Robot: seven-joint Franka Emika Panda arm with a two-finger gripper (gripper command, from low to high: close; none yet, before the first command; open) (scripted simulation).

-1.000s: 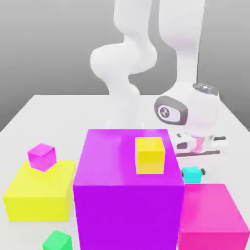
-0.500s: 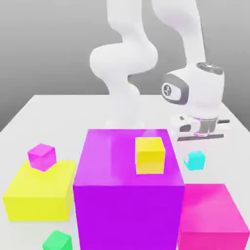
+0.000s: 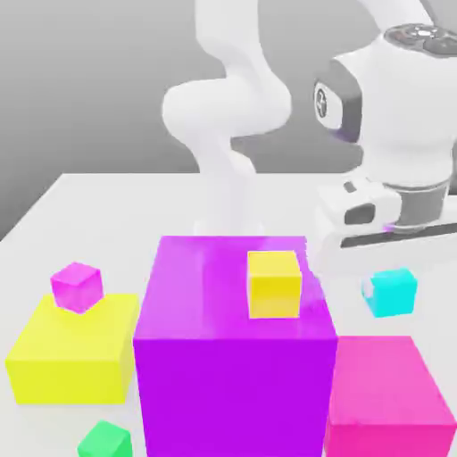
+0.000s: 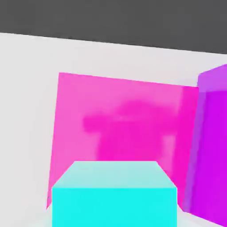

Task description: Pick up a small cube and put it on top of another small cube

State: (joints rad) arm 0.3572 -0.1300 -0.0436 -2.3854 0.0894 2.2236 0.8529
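Note:
The small cyan cube (image 3: 391, 292) hangs in the air under the white hand, above the table and just beyond the big pink block (image 3: 388, 393). My gripper (image 3: 391, 278) is shut on it from above. In the hand view the cyan cube (image 4: 114, 197) sits close to the camera, with the pink block's top (image 4: 124, 128) behind it. A small yellow cube (image 3: 274, 284) rests on the big purple block (image 3: 234, 348). A small magenta cube (image 3: 77, 286) lies on the big yellow block (image 3: 76, 348).
A small darker green cube (image 3: 105, 441) lies on the table at the front, on the exterior view's left. The purple block (image 4: 213, 142) stands tall right beside the pink one. The arm's white base (image 3: 223, 134) rises behind the blocks.
The hand has risen from table level, carrying the cyan cube up with it and a little toward the exterior view's right. The other cubes have not moved.

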